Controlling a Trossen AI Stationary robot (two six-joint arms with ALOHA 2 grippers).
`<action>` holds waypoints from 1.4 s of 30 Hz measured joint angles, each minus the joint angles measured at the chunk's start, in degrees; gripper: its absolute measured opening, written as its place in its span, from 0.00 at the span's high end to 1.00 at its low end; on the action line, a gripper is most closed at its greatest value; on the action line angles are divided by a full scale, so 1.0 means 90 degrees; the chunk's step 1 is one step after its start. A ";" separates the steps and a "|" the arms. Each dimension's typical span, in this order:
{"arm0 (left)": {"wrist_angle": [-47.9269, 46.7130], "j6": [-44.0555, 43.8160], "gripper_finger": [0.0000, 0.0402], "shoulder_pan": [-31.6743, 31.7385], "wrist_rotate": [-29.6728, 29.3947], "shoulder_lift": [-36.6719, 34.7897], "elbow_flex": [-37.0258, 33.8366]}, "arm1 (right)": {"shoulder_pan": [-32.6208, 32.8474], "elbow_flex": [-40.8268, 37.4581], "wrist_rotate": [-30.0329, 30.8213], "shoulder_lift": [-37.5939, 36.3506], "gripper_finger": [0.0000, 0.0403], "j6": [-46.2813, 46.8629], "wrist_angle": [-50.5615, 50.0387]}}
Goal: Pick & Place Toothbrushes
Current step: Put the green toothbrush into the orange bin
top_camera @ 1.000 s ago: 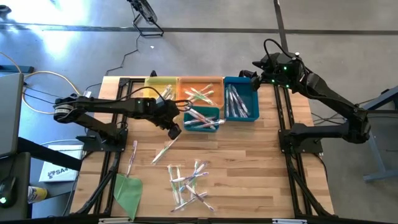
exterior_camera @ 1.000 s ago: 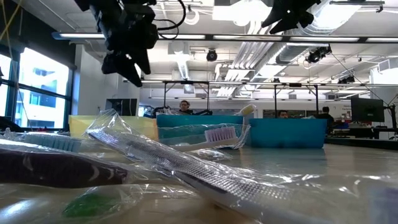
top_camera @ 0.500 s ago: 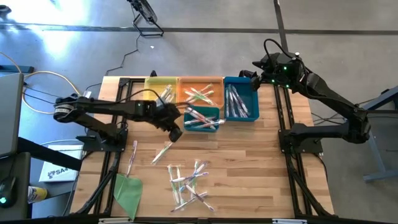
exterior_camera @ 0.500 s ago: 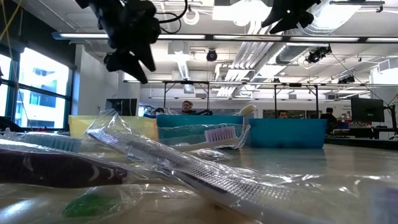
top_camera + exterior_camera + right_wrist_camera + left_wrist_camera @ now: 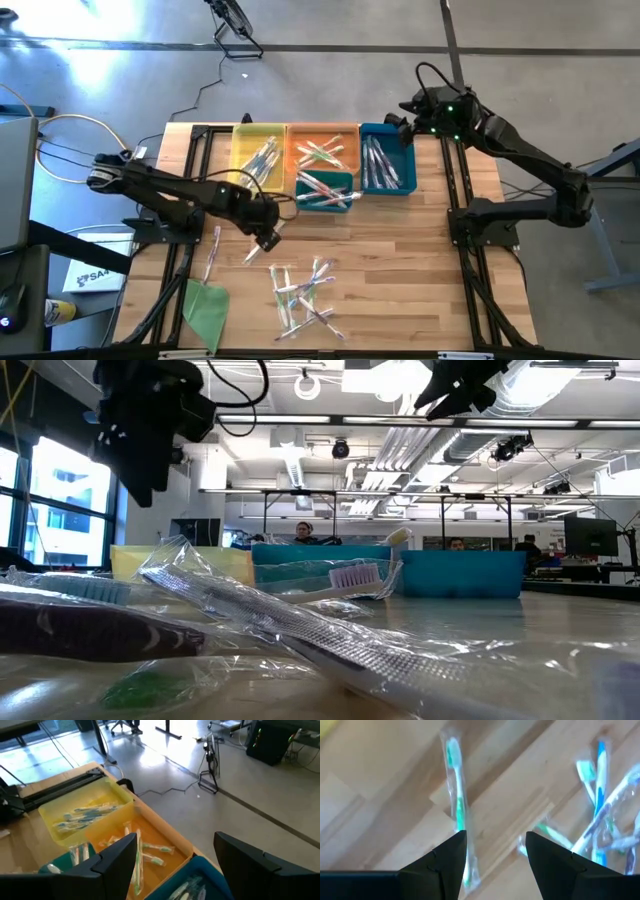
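Two arms on the table, and the action is on the left. The left gripper (image 5: 268, 238) hangs over the bare wood with its fingers apart and nothing between them. Directly beneath it lies a green toothbrush (image 5: 456, 810) in a clear wrapper, its shaft running right under one finger. Out to the far side of this claw, near the left rail, a pink-tinted toothbrush (image 5: 213, 250) lies alone, and closer to the table's front edge sits a flat green sheet (image 5: 207, 308).

Moving right, beyond the claw's other finger, the loose pile of toothbrushes (image 5: 305, 292) is a tangle of crossed wrapped sticks. I'd judge these light and stiff at the core, but the film looks slick and crinkly, so a pinch on the wrapper edge alone could slide off. Mid-handle, across the narrow width, looks the safest hold, and the single one under the claw is the easier pick.

Behind the claw stand the yellow bin (image 5: 257, 150), orange bin (image 5: 322, 146), teal bin (image 5: 325, 189) and blue bin (image 5: 387, 165), all already holding brushes.

Far right, the right gripper (image 5: 400, 112) waits above the blue bin's back corner, spread wide and empty.
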 joint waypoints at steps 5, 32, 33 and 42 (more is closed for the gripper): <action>-0.0047 -0.0197 0.51 -0.0382 0.0001 0.0303 -0.0005 | 0.0000 0.0000 -0.0003 0.0234 0.36 -0.0003 0.0043; 0.0253 -0.0479 0.51 -0.0513 0.0384 0.1804 0.0009 | 0.0010 0.0000 0.0018 0.0420 0.36 -0.0023 0.0385; 0.0196 -0.0463 0.51 -0.0513 0.0384 0.1809 0.0007 | 0.0010 0.0000 0.0018 0.0420 0.36 -0.0023 0.0385; -0.0266 -0.0088 0.51 -0.0511 0.0748 0.1807 0.0002 | 0.0012 0.0000 0.0018 0.0420 0.36 -0.0023 0.0382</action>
